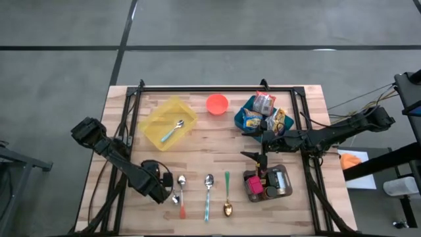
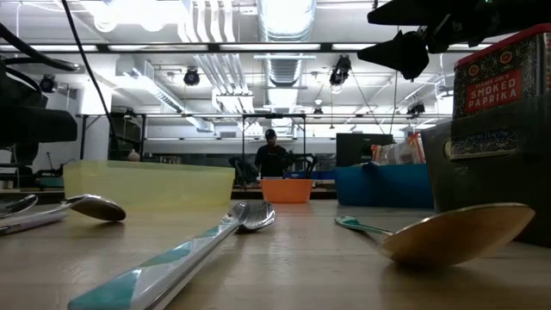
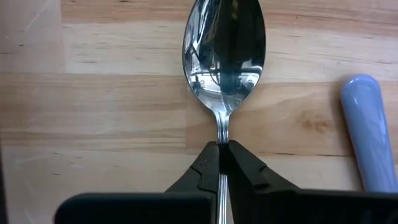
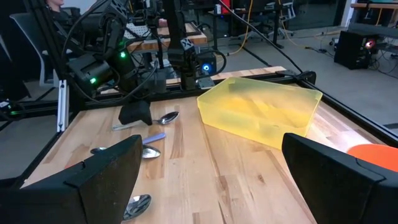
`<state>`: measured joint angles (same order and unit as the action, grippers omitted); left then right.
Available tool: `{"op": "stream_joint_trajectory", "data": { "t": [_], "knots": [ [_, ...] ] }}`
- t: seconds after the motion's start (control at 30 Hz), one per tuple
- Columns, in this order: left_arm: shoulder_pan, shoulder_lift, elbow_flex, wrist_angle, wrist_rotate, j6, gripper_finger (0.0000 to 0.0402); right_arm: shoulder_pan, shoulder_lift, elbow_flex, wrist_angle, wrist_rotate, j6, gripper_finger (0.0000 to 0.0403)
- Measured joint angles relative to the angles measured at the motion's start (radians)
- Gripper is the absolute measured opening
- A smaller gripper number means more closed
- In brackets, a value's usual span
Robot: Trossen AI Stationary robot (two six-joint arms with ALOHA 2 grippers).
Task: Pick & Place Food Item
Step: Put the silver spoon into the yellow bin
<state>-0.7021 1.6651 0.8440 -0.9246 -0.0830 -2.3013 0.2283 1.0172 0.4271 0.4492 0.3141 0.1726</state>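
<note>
The left end effector (image 3: 222,163) was down at the near-left of the pale wooden counter (image 1: 217,135), its 2 dark fingers pinched tight on the thin neck of a polished silver metal spoon, gripping just behind the bowl, probably because that narrow stem is the easiest part to clamp while the spoon lay flat. Beside it lay a second silver spoon with a pale blue-teal handle (image 1: 208,195) and a gold-bowled spoon with a green handle (image 1: 227,194), among 5 in a row. Farther back sat a translucent yellow plastic tray (image 1: 168,122) with 1 spoon inside, likely the drop-off, plus a small orange bowl (image 1: 217,103) and a blue bin of packaged snacks (image 1: 262,112). The right end effector (image 1: 263,157) hovered with its fingers spread wide and empty above a dark caddy of spice tins (image 1: 267,182), well apart from the spoons, seemingly waiting its turn.
</note>
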Motion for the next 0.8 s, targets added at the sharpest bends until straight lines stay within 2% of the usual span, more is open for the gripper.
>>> {"op": "stream_joint_trajectory", "data": {
  "t": [0.13, 0.4, 0.6, 0.8],
  "knots": [
    [0.002, -0.028, -0.002, 0.001, 0.0, 0.0, 0.0009, 0.0, 0.0, 0.0, 0.0, 0.0, 0.0, 0.0381],
    [0.004, -0.189, 0.008, -0.057, -0.041, 0.0, 0.0009, 0.0, 0.0, 0.0, 0.0, 0.0, 0.0, 0.0381],
    [0.005, -0.319, 0.008, -0.087, -0.201, 0.003, 0.0009, 0.0, 0.0, 0.0, 0.0, 0.0, 0.0, 0.0381],
    [0.017, -0.418, 0.008, -0.185, -0.422, 0.111, 0.001, 0.0, 0.0, 0.0, -0.001, 0.0, 0.0, 0.0381]
  ]
}}
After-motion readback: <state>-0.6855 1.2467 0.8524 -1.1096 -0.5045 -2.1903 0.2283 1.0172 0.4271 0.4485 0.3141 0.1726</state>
